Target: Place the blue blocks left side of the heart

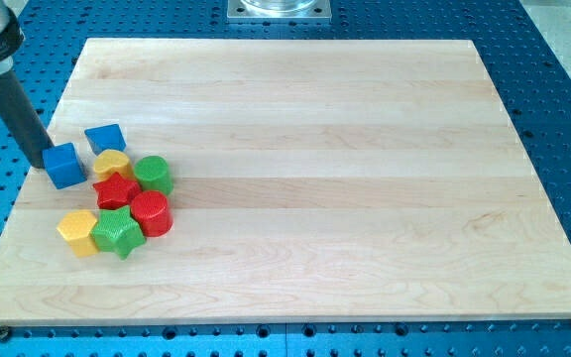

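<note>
The blocks lie in a cluster at the view's left on the wooden board (315, 149). A blue cube (64, 165) sits at the cluster's left edge. A second blue block (105, 138), wedge-like, lies just above and to its right. A yellow heart (113, 163) lies right of the cube and below the wedge-like block. My tip (40, 162) is at the blue cube's left side, touching it or nearly so. The dark rod (13, 104) rises toward the view's top left.
A red star (117, 189) sits below the heart, with a green cylinder (153, 174) to its right. A red cylinder (151, 213), a green star (117, 231) and a yellow pentagon-like block (78, 231) lie lower. The board's left edge (28, 188) is close.
</note>
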### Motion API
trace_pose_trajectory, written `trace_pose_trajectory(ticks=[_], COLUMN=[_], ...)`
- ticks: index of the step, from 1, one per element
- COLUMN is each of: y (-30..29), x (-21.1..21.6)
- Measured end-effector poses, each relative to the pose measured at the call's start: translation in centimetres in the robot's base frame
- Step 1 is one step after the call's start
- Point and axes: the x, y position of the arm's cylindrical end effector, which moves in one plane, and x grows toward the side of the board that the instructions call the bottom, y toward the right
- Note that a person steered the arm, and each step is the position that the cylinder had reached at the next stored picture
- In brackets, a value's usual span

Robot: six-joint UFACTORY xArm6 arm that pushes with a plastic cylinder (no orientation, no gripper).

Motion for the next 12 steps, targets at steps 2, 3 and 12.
trace_pose_trajectory(ticks=[2,3,12], y=[3.3,4.6,12.1], x=[-2.5,-4.4,-4.6])
